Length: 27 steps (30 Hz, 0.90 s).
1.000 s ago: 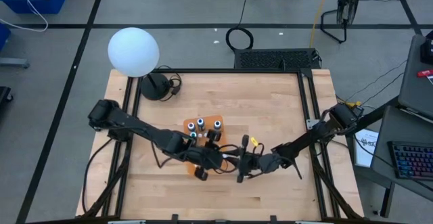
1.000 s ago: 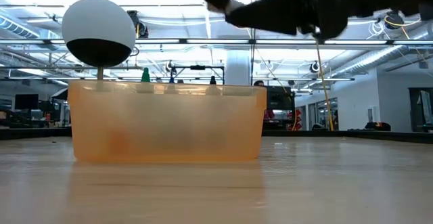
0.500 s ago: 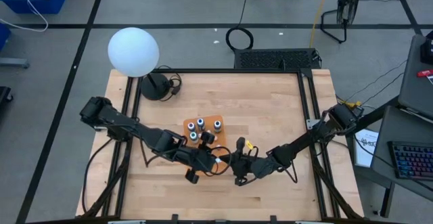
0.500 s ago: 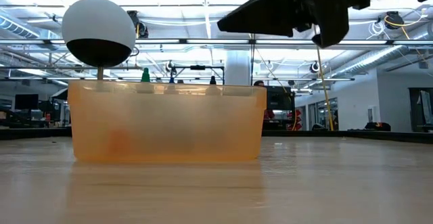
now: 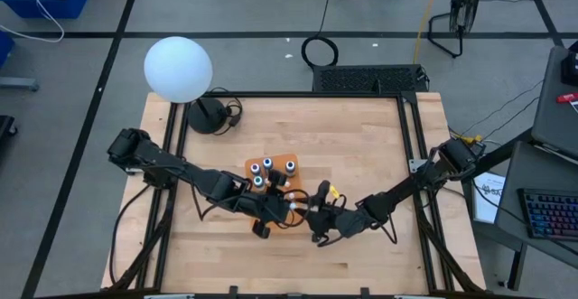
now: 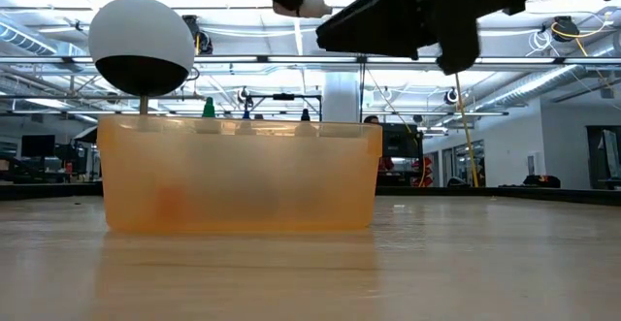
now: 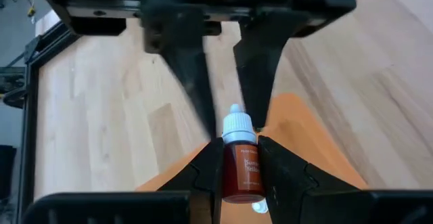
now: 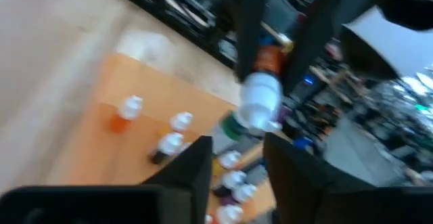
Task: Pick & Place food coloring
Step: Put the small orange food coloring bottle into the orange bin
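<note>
My left gripper [image 7: 240, 158] is shut on one food coloring bottle [image 7: 241, 173], which has a dark red body and a white cap [image 7: 236, 124]. It holds the bottle in the air over the near edge of the orange tray [image 5: 287, 162]. Several more food coloring bottles [image 5: 263, 169] stand upright in that tray. My right gripper [image 8: 235, 149] faces the left one from the table's right. It is open, and its fingers [image 7: 259, 75] stand on either side of the cap's tip, just beyond it. In the right wrist view the held bottle [image 8: 260, 102] points its cap at the camera. My left gripper pinches the bottle's dark red body [image 7: 252, 176] between its two fingers, which lie along the bottle. The fingers slant down from the table's left. The white cap sticks out past the fingertips, toward the right gripper. The bottle is lifted clear of tray and table.
A white globe lamp [image 5: 178, 68] on a black base [image 5: 207, 116] stands at the far left corner. The low view has the orange tray's wall [image 6: 238, 180] filling the middle. Bare wood lies to the tray's right and along the near edge.
My right gripper has turned a little at the wrist, staying close to the left one. In the low view the bottle's white cap now shows between the two grippers, above the tray.
</note>
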{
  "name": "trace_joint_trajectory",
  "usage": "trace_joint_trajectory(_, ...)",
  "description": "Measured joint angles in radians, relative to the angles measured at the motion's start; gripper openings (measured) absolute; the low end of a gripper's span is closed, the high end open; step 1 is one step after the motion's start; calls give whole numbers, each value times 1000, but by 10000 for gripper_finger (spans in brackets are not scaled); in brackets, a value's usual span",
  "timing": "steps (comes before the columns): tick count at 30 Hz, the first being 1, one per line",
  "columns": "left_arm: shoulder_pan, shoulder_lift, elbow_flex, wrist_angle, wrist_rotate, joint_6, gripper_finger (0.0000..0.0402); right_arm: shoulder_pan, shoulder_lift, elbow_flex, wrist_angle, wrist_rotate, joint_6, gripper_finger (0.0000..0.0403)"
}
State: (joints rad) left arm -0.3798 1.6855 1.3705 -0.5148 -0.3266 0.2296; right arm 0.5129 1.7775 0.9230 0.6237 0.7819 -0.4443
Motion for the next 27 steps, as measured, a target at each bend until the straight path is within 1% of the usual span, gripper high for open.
trace_joint_trajectory(2, 0, 0, 0, 3, -14, 1, 83, -1, 0, 0, 0, 48, -15, 147)
trace_joint_trajectory(4, 0, 0, 0, 8, -19, 3, 83, -3, 0, 0, 8, 63, -17, 165)
trace_joint_trajectory(8, 0, 0, 0, 27, -22, 3, 83, -8, 0, 0, 64, 55, -46, 176)
trace_joint_trajectory(14, 5, 0, 0, 35, -24, 4, 83, -1, 0, 0, 152, 53, -111, 155)
trace_joint_trajectory(19, 19, 0, 0, 34, -23, 29, 83, 0, 0, 0, 153, 53, -118, 134)
trace_joint_trajectory(27, 32, 0, 0, 37, -18, 29, 83, -1, 0, 0, 150, 59, -117, 105)
